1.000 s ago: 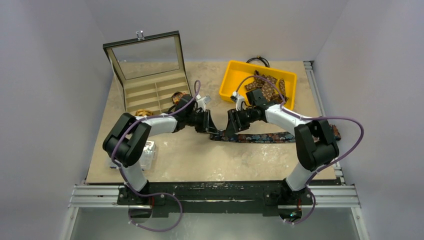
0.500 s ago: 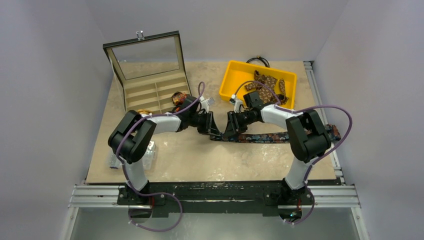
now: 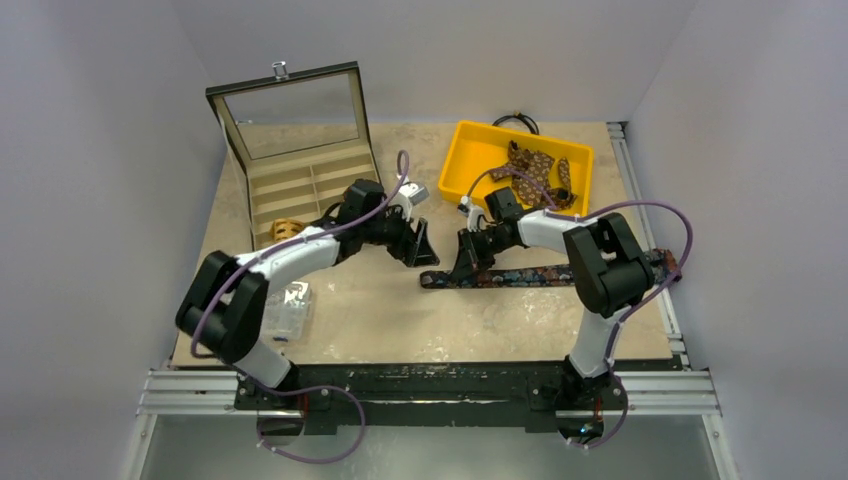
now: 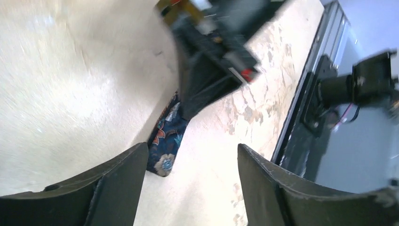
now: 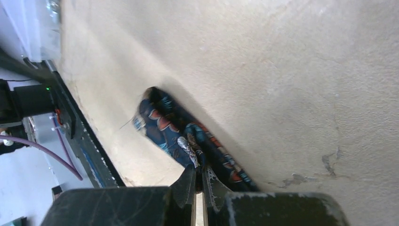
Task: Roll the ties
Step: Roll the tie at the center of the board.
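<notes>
Navy floral tie (image 3: 535, 275), flat strip; R tool (image 5: 200, 169) pinches it; L tool (image 4: 192, 149) spread wide.

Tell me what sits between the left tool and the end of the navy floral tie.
Only bare beige tabletop separates the open left tool from the dark navy floral fabric tie's end; the left wrist view shows it.

I'm seeing open table (image 3: 390, 320) stretching between the arms and the near rail (image 3: 430, 385). The case (image 3: 310, 185) is blocking the far left, the bin (image 3: 465, 150) the far right, and a clear box (image 3: 285, 312) is sitting near-left. The right gripper (image 3: 464, 276), pinching the tie (image 3: 540, 275), is crowding the left gripper (image 3: 424, 254), which is gaping just beside it.
</notes>
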